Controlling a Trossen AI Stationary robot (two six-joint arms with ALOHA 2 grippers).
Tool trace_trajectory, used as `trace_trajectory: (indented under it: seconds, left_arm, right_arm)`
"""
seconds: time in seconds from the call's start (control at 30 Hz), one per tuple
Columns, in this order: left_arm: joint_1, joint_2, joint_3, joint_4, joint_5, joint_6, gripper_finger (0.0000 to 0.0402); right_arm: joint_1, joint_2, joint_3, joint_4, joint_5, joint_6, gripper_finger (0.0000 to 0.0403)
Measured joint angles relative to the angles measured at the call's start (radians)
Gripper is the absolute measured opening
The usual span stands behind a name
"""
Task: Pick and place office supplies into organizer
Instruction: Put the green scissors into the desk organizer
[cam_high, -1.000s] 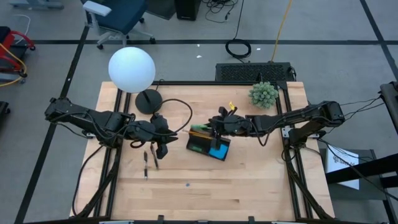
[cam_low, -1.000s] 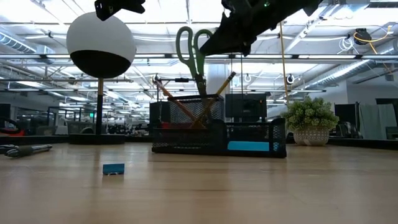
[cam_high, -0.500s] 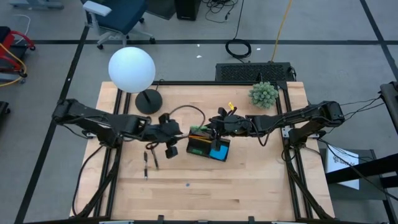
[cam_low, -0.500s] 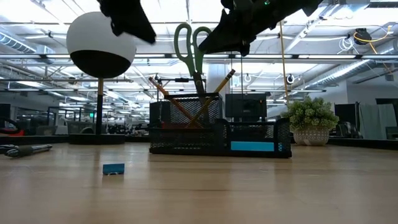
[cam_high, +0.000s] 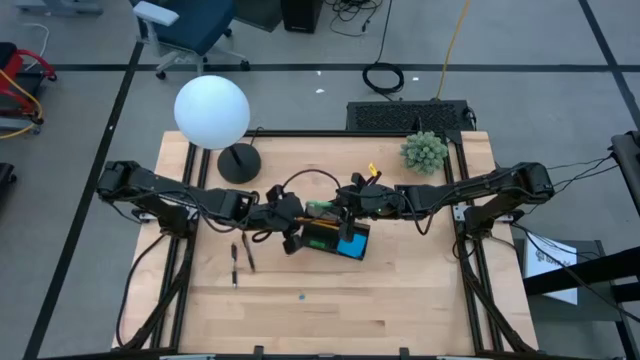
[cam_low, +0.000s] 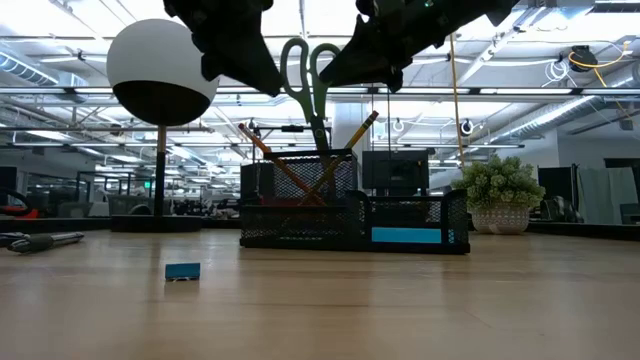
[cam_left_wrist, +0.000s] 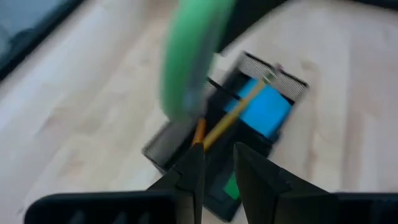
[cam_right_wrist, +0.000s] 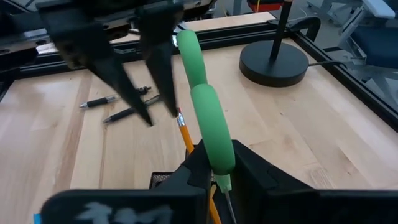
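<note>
I see two pens (cam_high: 241, 259) lying left on the table (cam_high: 400, 300). My left gripper (cam_high: 291, 238) hovers slightly parted, empty, beside the organizer (cam_high: 335, 237). My right gripper (cam_high: 345, 203) pinches the scissors (cam_low: 308, 80) standing inside it.

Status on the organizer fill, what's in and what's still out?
Done: two pencils and the green-handled scissors stand in the organizer's tall section; the blue pad lies in its low compartment.
In hand: the right pincer hangs by the scissor handles; a grip is unclear. The left pincer hovers empty at the organizer.
Left: two pens and the eraser still lie on the table.
</note>
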Motion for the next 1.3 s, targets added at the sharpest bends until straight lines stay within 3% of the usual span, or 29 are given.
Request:
trace_trajectory:
  seconds: [0.13,0.23,0.33,0.47,0.57,0.67,0.97,1.3]
  left_arm:
    - [-0.027,-0.001,-0.01,0.02,-0.144,-0.073,0.0081]
    - [-0.031,-0.003,-0.084,0.071,-0.216,-0.227,0.0081]
    - [-0.033,-0.021,-0.207,0.151,-0.22,-0.398,0.0081]
    - [-0.04,-0.035,-0.353,0.394,-0.178,-0.511,0.0081]
    - [-0.043,-0.042,-0.393,0.601,-0.178,-0.495,0.0081]
    - [-0.043,-0.064,-0.399,0.653,-0.166,-0.425,0.0081]
    - [-0.035,-0.046,-0.386,0.645,-0.114,-0.38,0.0081]
    - [-0.007,-0.024,-0.386,0.625,-0.13,-0.335,0.0081]
  right_arm:
    - [0.0,0.0,0.0,0.0,0.027,0.03,0.0027]
    - [0.0,0.0,0.0,0.002,0.027,0.035,0.0032]
    - [0.0,0.0,0.0,0.002,0.027,0.047,0.003]
    - [0.0,0.0,0.0,0.004,0.027,0.077,0.0026]
    - [0.0,0.0,0.0,0.004,0.026,0.092,0.0029]
    - [0.0,0.0,0.0,0.004,0.025,0.094,0.0033]
    - [0.0,0.0,0.0,0.005,0.026,0.093,0.003]
    - [0.0,0.0,0.0,0.008,0.024,0.094,0.0025]
